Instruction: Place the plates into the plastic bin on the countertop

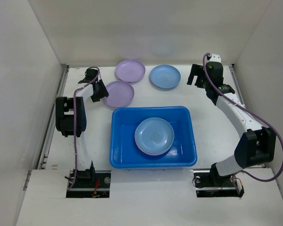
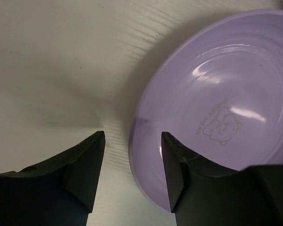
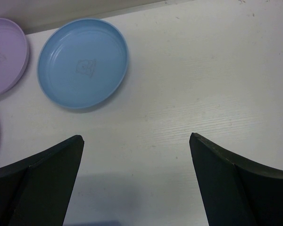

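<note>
Currently; plastic bin (image 1: 125, 141) long axis left-right; lilac plate (image 1: 118, 93) flat, face-up

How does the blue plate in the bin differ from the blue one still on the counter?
The binned blue plate sits inside the plastic bin; the loose blue plate lies on the countertop behind it. The binned one rests on another plate whose rim shows beneath; the loose one lies alone. Both are round, shallow and face up.

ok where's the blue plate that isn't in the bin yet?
Top view: the blue plate lies on the countertop behind the plastic bin, right of centre, beside the far lilac plate, with the right gripper to its right.
</note>
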